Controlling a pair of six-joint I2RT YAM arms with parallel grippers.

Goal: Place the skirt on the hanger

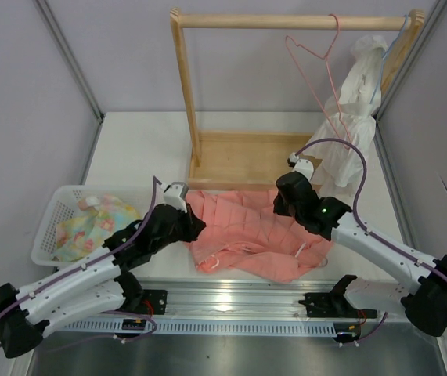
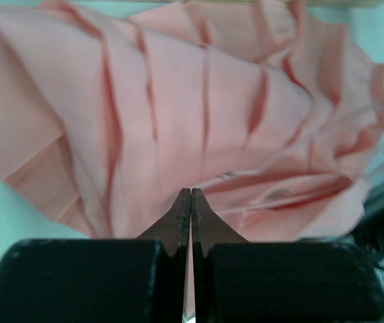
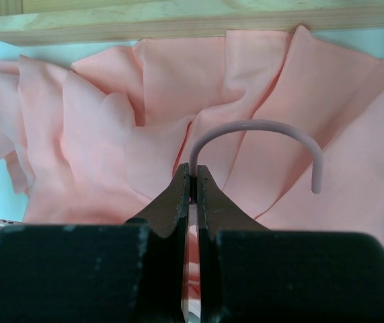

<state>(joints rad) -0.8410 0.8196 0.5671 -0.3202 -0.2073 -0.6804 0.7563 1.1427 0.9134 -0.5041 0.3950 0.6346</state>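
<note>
The salmon-pink pleated skirt point(image 1: 254, 231) lies crumpled on the table in front of the wooden rack; it fills the left wrist view point(image 2: 178, 101) and the right wrist view point(image 3: 111, 134). My right gripper point(image 1: 282, 205) is shut on the neck of a pink wire hanger, whose hook point(image 3: 259, 126) curves over the skirt; the rest of that hanger is partly hidden. My left gripper point(image 1: 197, 225) is at the skirt's left edge, its fingers point(image 2: 181, 215) pressed together with the skirt beyond the tips. I cannot tell if any cloth is pinched.
A wooden rack point(image 1: 286, 21) with a flat base point(image 1: 239, 157) stands behind the skirt. A second pink hanger point(image 1: 317, 59) and a white garment point(image 1: 348, 125) hang from its rail. A white basket point(image 1: 51, 227) with pastel cloth point(image 1: 94, 227) stands at the left.
</note>
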